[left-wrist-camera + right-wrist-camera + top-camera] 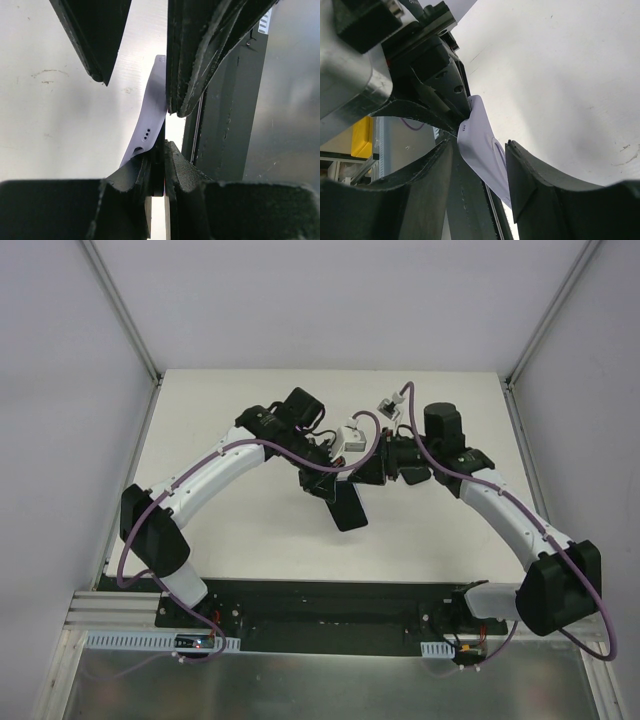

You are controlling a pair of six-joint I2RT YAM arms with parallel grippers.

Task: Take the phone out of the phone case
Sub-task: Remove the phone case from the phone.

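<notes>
The phone point(348, 508) is a dark slab held in the air over the table between both arms. In the left wrist view my left gripper point(164, 152) is shut on the phone's thin edge point(161, 172). The lavender phone case point(150, 117) bows away from the phone on one side. My right gripper point(481, 145) straddles phone and case from the other end. One of its fingers point(420, 175) lies along the phone's dark face point(465, 200). The other finger point(540, 185) stands just off the lavender case point(482, 142). The right jaws are open.
The white tabletop point(230, 530) lies below the held phone. A black base rail point(320, 615) and both arm bases run along the near edge. Grey side walls and corner posts enclose the table. Purple cables point(220, 455) follow both arms.
</notes>
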